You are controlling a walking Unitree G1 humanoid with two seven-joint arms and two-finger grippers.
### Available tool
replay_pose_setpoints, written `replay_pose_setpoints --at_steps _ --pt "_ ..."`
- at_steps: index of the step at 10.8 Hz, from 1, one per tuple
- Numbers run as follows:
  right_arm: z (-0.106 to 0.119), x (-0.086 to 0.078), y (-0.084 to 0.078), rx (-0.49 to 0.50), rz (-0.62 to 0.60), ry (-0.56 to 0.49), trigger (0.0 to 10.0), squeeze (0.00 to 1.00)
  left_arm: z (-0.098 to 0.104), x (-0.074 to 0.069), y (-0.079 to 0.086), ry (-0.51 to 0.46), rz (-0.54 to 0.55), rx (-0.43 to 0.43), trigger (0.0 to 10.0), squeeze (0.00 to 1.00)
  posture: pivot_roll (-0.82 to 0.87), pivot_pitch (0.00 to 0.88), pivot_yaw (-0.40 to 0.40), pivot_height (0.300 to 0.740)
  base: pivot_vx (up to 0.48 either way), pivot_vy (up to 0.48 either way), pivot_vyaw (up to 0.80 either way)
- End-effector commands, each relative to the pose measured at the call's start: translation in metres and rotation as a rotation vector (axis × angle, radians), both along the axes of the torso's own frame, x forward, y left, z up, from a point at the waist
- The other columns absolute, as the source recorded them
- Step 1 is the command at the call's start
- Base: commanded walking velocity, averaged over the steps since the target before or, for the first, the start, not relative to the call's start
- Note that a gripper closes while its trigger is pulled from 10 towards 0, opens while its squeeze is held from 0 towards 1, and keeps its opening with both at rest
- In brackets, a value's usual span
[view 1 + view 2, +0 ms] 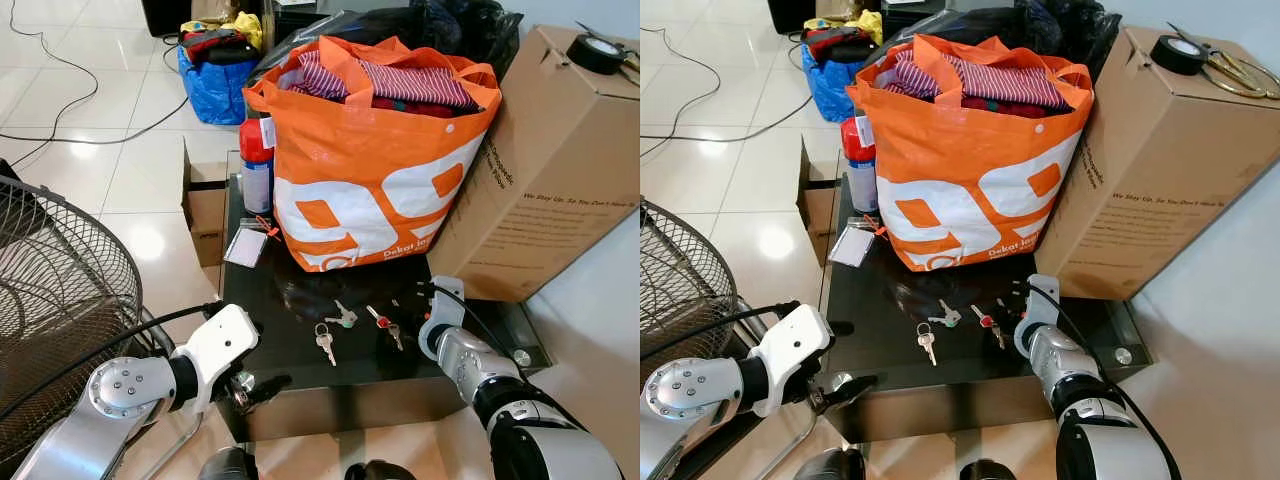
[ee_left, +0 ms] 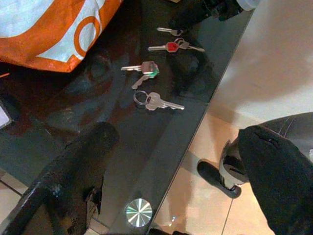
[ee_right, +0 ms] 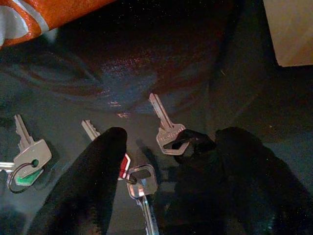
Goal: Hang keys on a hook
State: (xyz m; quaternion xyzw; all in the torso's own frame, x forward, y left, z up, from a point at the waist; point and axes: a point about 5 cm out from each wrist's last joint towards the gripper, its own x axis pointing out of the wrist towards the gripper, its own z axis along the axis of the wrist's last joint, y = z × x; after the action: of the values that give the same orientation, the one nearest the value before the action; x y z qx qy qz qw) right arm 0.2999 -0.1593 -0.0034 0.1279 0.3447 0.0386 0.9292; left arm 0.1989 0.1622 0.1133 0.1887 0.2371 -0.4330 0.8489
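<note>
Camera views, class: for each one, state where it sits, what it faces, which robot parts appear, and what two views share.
Left eye: head, looking down at the black table; both arms, left hand.
Right eye: same scene; right hand by the red key set.
Left wrist: along open fingers across the table.
Right wrist: open fingers over keys.
Shared: both wrist views show the green key set.

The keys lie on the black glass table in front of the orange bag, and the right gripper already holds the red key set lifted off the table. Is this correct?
Not quite. The keys lie flat on the table before the orange bag, red set included. In the right wrist view the right gripper is open above them, not holding.
</note>
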Motion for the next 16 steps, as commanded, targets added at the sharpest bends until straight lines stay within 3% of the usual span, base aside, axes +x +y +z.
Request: replay_pose_setpoints --at_steps 1,2,11,13,14,15,16 --pt "-0.002 -0.002 -0.005 -0.016 -0.003 0.013 3.3 0.00 0.000 -0.003 -0.004 0.010 -0.021 -0.011 10.0 0.00 -0.01 0.073 -0.115 0.740 0.000 0.000 0.00" --pt "-0.003 -0.003 -0.007 -0.027 -0.002 0.021 0.0 0.00 0.000 -0.003 -0.004 0.012 -0.021 -0.012 10.0 0.00 -0.01 0.073 -0.115 0.740 0.000 0.000 0.00" --pt "-0.010 -0.010 -0.007 -0.060 0.020 0.053 0.0 0.00 -0.003 -0.011 -0.011 0.037 -0.030 -0.026 10.0 0.00 -0.01 0.049 -0.120 0.740 0.000 0.000 0.00" --pt "-0.007 -0.008 -0.005 -0.026 -0.008 0.011 0.0 0.00 -0.003 -0.013 -0.012 0.029 -0.026 -0.027 10.0 0.00 -0.02 0.041 -0.120 0.740 0.000 0.000 0.00" --pt "-0.005 -0.006 -0.005 -0.015 -0.021 -0.008 4.6 0.00 -0.003 -0.013 -0.012 0.025 -0.022 -0.027 10.0 0.00 -0.01 0.037 -0.120 0.740 0.000 0.000 0.00" --pt "-0.001 -0.004 -0.004 0.016 -0.067 -0.051 10.0 1.00 -0.002 -0.012 -0.013 0.014 -0.017 -0.028 10.0 0.00 -0.01 0.036 -0.121 0.740 0.000 0.000 0.00" --pt "0.000 -0.003 -0.009 -0.005 -0.119 -0.079 10.0 1.00 0.001 -0.011 -0.013 0.006 -0.014 -0.030 10.0 0.00 -0.01 0.037 -0.120 0.740 0.000 0.000 0.00"
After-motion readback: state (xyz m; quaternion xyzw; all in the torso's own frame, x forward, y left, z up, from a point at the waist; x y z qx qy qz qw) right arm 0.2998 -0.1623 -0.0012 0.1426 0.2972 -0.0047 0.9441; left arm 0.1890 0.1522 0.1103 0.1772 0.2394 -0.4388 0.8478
